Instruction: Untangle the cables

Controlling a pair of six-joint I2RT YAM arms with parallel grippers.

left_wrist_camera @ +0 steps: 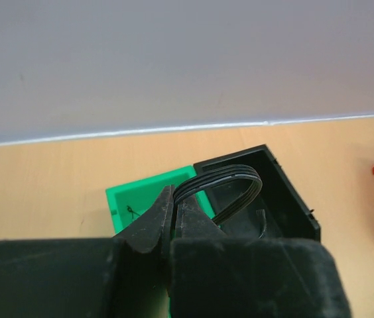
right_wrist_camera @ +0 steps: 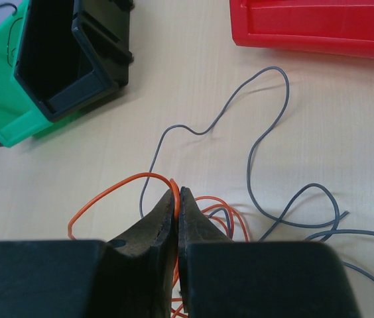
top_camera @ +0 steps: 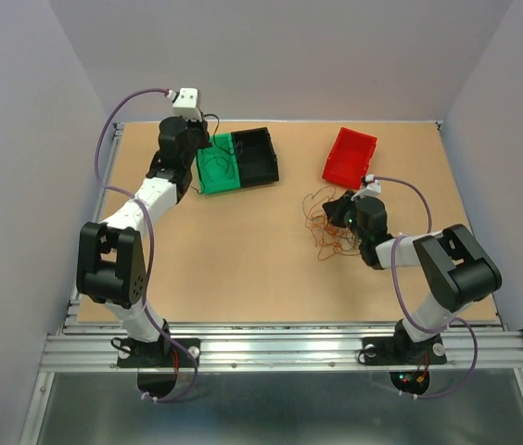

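Cables (top_camera: 322,243) sprawled, no single axis; right fingers (right_wrist_camera: 164,215) pinching orange strand (right_wrist_camera: 117,180) — left fingers (left_wrist_camera: 157,222) clamping black loop (left_wrist_camera: 227,173)

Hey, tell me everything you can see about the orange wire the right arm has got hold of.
The orange wire is very thin and smooth and looks plastic-coated. The right pincer is shut on it, nipping one strand between its black fingertips. Left of the grip it curves out in an open loop against the tan table. To the right, more orange loops lie bunched together, crossed by a grey wire. I cannot tell where it ends.
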